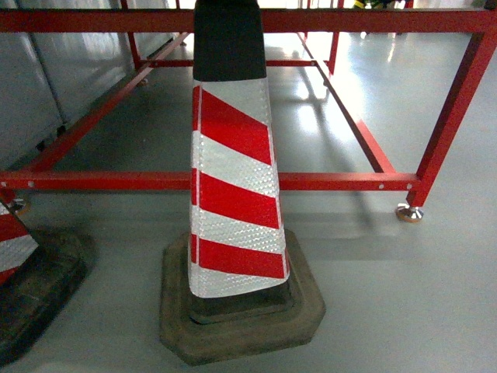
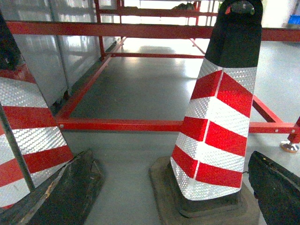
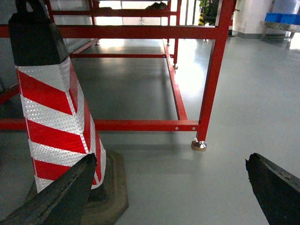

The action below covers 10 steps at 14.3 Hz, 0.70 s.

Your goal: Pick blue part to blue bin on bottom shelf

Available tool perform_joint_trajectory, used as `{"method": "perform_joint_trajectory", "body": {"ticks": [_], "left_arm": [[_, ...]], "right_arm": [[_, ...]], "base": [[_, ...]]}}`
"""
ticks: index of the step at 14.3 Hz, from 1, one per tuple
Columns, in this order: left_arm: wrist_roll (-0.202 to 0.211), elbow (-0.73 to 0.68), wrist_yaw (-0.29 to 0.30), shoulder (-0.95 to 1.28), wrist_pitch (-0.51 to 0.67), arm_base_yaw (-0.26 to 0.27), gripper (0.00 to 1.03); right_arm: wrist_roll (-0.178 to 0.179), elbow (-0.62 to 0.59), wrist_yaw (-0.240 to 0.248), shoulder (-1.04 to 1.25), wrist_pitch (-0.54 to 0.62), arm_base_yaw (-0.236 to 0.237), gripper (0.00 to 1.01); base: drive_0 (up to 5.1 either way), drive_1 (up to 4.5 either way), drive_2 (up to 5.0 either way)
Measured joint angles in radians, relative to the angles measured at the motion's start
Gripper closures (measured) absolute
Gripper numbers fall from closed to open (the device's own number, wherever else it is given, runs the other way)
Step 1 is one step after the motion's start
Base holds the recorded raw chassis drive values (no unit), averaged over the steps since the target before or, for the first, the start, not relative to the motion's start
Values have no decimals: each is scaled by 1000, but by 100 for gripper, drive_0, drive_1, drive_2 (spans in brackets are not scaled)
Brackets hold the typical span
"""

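The blue part is out of view in all three views, and so is the bottom shelf. Far off at the top right of the right wrist view stand blue crates (image 3: 281,18) on a steel surface; I cannot tell whether one is the blue bin. My left gripper (image 2: 171,154) is open, its dark fingers (image 2: 70,187) spread wide over the floor with nothing between them. My right gripper (image 3: 171,158) is open too, its fingers (image 3: 272,187) wide apart above bare grey floor. Neither gripper shows in the head view.
A red-and-white striped traffic cone (image 1: 233,179) on a black base stands right in front, with a second cone (image 1: 15,249) at the left edge. Behind them runs a red steel frame (image 1: 334,181) with a levelling foot (image 1: 408,212). Grey floor stretches to the right.
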Motion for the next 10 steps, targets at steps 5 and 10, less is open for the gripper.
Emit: {"method": "perform_joint_trajectory", "body": {"ticks": [5, 10], "left_arm": [[0, 0, -1, 0, -3, 0, 5], [1, 0, -2, 0, 0, 0, 5]], "right_arm": [[0, 0, 0, 0, -2, 0, 3], [3, 0, 1, 0, 1, 0, 3]], "base": [[0, 0, 0], [0, 0, 0]]}}
